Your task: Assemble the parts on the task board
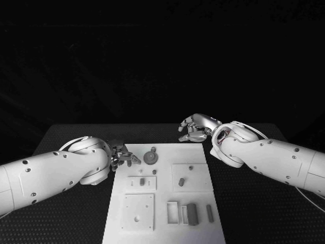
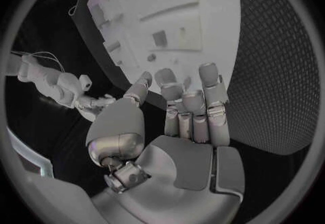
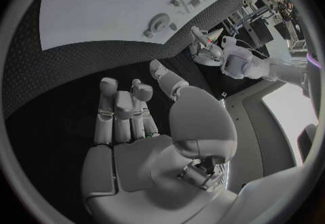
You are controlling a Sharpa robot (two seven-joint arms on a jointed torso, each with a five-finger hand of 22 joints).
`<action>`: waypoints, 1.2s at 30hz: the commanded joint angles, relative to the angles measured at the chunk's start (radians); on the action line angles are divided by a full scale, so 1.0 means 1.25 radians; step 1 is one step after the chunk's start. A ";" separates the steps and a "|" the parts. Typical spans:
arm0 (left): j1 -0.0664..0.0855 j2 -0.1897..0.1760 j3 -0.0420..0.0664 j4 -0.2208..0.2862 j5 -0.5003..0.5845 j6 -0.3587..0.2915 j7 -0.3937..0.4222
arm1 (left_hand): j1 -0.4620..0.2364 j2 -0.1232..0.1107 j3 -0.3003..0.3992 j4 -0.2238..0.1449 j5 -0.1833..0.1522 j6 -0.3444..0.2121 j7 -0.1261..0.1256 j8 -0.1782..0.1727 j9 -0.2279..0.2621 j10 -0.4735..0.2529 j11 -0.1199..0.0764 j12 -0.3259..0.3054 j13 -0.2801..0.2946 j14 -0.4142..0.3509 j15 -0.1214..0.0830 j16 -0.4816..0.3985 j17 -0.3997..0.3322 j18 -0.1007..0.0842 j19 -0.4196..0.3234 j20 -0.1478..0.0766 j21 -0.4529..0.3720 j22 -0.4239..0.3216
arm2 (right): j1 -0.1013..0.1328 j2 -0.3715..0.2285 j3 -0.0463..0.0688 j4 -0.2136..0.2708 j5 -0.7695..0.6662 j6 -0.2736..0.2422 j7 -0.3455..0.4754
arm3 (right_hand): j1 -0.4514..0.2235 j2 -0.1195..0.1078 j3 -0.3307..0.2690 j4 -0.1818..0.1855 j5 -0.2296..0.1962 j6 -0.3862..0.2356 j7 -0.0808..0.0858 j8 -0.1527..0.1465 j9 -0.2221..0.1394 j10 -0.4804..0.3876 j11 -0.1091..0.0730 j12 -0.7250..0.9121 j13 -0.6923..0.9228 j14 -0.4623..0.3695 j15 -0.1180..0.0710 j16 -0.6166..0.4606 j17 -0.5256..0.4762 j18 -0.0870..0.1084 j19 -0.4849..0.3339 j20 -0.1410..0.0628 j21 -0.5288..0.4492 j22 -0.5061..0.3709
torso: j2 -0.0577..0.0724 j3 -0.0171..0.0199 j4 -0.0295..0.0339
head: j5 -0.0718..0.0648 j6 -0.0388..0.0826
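You see the task board between both hands, grey parts lying on it. Left hand hovers at its edge, empty, fingers apart; right hand likewise, beyond its far corner.

Dim, dark surroundings; task board brightly lit; wrist views fisheye-bent at rims.

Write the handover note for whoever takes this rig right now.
Left hand: holds nothing, fingers apart, at the task board's left edge near its far end.
Right hand: holds nothing, fingers loosely curled, above the table beyond the board's far right corner.
Parts: a round grey part lies at the far end; bar-shaped parts sit near the front right.
Done: no assembly is evident.
Left: apparently everything, starting with picking up a part.
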 commanded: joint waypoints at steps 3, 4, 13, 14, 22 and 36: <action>0.007 0.021 0.000 -0.049 0.066 -0.001 0.026 | 0.024 0.006 0.002 -0.009 -0.001 -0.100 0.043 -0.072 -0.050 -0.035 0.039 -0.011 -0.002 -0.034 0.014 -0.014 -0.009 -0.006 -0.031 0.004 -0.019 0.009 | 0.000 0.001 0.000 -0.001 -0.001 0.004 0.006 | -0.008 0.000 -0.005 0.001 0.005 0.002 0.005 -0.004 -0.001 0.004 0.001 -0.004 -0.001 0.003 0.003 -0.003 -0.001 0.012 0.002 0.006 -0.005 0.012 | 0.002 0.0003 -0.0014 | -0.001 0.006; 0.007 0.024 0.000 -0.054 0.067 0.000 0.026 | 0.024 0.006 0.002 -0.009 -0.001 -0.099 0.043 -0.073 -0.050 -0.036 0.040 -0.011 -0.002 -0.034 0.014 -0.014 -0.009 -0.007 -0.031 0.004 -0.019 0.009 | 0.000 0.001 0.000 -0.001 -0.001 0.004 0.006 | -0.008 0.000 -0.005 0.001 0.005 0.002 0.005 -0.004 -0.001 0.004 0.001 -0.004 -0.001 0.003 0.003 -0.003 -0.001 0.012 0.002 0.006 -0.005 0.012 | 0.002 0.0005 -0.0016 | 0.000 0.006; 0.010 0.093 0.000 -0.164 0.013 0.048 0.022 | 0.024 0.006 0.002 -0.009 -0.001 -0.099 0.043 -0.073 -0.050 -0.036 0.040 -0.011 -0.002 -0.034 0.014 -0.014 -0.009 -0.007 -0.031 0.004 -0.019 0.009 | 0.000 0.003 0.000 -0.001 -0.001 0.004 0.006 | -0.008 0.000 -0.005 0.001 0.005 0.002 0.005 -0.004 -0.001 0.004 0.001 -0.004 -0.001 0.003 0.003 -0.003 -0.001 0.012 0.002 0.006 -0.005 0.012 | 0.001 -0.0014 0.0006 | -0.003 0.007; 0.010 0.100 -0.001 -0.175 0.011 0.058 0.019 | 0.024 0.006 0.002 -0.009 -0.001 -0.099 0.043 -0.073 -0.050 -0.036 0.040 -0.011 -0.002 -0.034 0.014 -0.014 -0.009 -0.007 -0.031 0.004 -0.019 0.009 | 0.000 0.003 0.000 -0.001 -0.001 0.004 0.006 | -0.008 0.000 -0.005 0.001 0.005 0.002 0.005 -0.004 -0.001 0.004 0.001 -0.004 -0.001 0.003 0.003 -0.003 -0.001 0.012 0.002 0.006 -0.005 0.012 | 0.001 -0.0014 0.0003 | -0.003 0.008; 0.009 0.136 -0.003 -0.221 -0.008 0.105 0.018 | -0.002 -0.028 -0.003 0.005 -0.002 -0.212 0.079 -0.141 -0.092 -0.057 0.073 -0.018 -0.005 -0.053 0.042 -0.023 -0.014 -0.002 -0.048 0.021 -0.031 0.006 | 0.000 0.005 0.000 -0.003 -0.001 0.005 0.007 | -0.008 0.000 -0.005 0.001 0.005 0.002 0.005 -0.004 -0.001 0.004 0.001 -0.004 -0.001 0.003 0.003 -0.003 -0.001 0.012 0.002 0.006 -0.005 0.012 | 0.003 -0.0023 -0.0016 | -0.006 0.007; 0.000 0.167 -0.006 -0.254 -0.011 0.139 0.019 | -0.011 -0.033 0.014 0.023 -0.002 -0.186 0.081 -0.138 -0.124 -0.059 0.076 -0.002 -0.002 -0.053 0.046 -0.012 -0.014 0.014 -0.042 0.032 -0.031 0.012 | 0.000 0.007 0.000 -0.002 -0.001 0.005 0.007 | -0.008 0.000 -0.004 0.001 0.005 0.002 0.005 -0.004 -0.001 0.004 0.001 -0.004 -0.001 0.003 0.003 -0.002 -0.001 0.012 0.002 0.006 -0.005 0.012 | 0.002 -0.0029 -0.0007 | -0.007 0.005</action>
